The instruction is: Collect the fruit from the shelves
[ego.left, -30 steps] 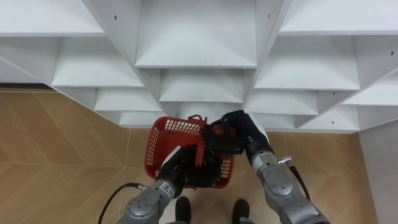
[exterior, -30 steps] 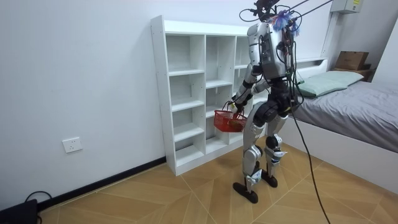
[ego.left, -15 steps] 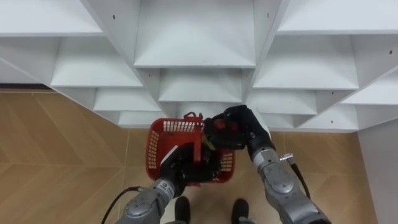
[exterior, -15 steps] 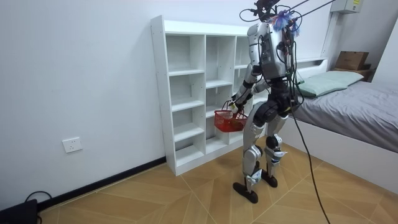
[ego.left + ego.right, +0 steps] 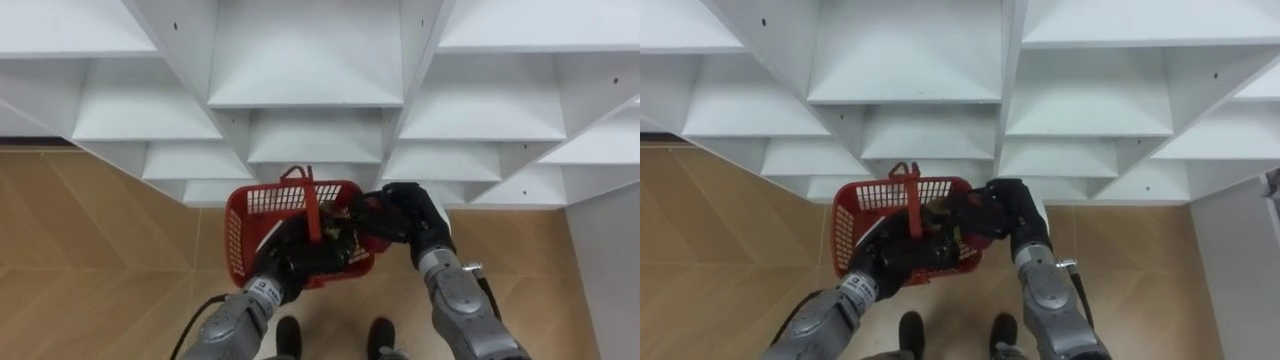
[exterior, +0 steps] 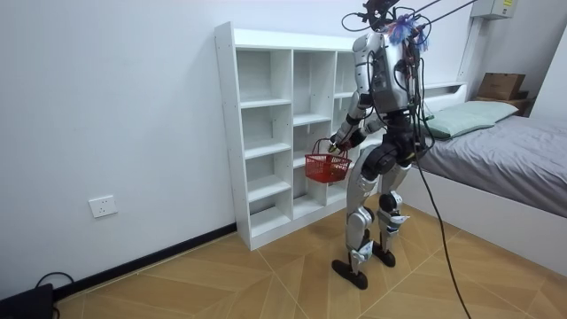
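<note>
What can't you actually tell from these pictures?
1) What lies in the red basket: in the eye views the left hand and the right hand cover it, and in the room view it is too small.
2) Whether the right hand holds fruit: it is dark on dark at the basket's rim.
3) The white shelf unit: its column at the room view's right is behind the robot.

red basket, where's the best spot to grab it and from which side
Its handle: it stands upright as a thin arch over the red basket, its top held in the left hand. Once it's free, come from above and curl a hand round the crest; the wide mesh walls give less to close on.
</note>
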Tool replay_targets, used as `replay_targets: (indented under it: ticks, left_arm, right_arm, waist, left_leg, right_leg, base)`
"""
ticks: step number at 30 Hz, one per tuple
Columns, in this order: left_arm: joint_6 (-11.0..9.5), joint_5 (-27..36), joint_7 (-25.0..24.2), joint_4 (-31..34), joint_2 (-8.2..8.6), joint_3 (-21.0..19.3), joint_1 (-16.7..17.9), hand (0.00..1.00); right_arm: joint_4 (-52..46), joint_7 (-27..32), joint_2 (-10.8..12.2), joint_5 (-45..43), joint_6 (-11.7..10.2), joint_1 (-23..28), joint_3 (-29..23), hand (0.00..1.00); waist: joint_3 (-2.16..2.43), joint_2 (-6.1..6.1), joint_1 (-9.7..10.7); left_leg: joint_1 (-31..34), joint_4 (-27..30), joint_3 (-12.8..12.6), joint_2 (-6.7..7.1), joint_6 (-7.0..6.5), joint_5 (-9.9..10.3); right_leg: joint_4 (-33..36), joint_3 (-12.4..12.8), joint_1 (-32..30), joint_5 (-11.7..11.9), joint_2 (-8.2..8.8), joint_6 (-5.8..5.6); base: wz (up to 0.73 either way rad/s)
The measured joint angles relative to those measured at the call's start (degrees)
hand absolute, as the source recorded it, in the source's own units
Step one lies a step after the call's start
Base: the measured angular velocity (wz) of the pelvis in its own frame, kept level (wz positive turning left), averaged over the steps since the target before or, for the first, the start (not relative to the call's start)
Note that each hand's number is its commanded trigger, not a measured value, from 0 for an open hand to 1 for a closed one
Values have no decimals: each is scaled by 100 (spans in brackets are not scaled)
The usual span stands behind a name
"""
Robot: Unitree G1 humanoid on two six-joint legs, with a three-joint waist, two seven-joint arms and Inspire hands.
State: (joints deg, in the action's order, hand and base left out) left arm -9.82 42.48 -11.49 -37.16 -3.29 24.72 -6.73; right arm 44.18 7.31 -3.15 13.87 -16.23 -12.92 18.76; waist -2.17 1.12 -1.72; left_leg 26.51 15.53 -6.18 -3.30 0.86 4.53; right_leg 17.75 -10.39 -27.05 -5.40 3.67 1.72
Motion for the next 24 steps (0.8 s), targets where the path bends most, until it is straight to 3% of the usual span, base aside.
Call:
replay_targets:
  ticks: [19, 24]
  left_arm:
    - [70, 387, -74, 173, -13, -27, 12, 100]
    - [70, 572, -76, 174, -33, 40, 67, 100]
  right_arm:
    - [-73, -100, 81, 59, -43, -67, -91, 100]
    - [-31, -185, 80, 59, -44, -60, -90, 100]
  waist:
    - [26, 2, 22]
    - [49, -8, 117]
  left_leg:
    - [-4, 90, -2, -9, 0, -1]
    - [-4, 121, 1, -11, 0, -3]
  right_leg:
    - [86, 43, -11, 19, -34, 12]
    - [110, 47, -5, 24, -35, 16]
  base:
    - [0]
    - [0]
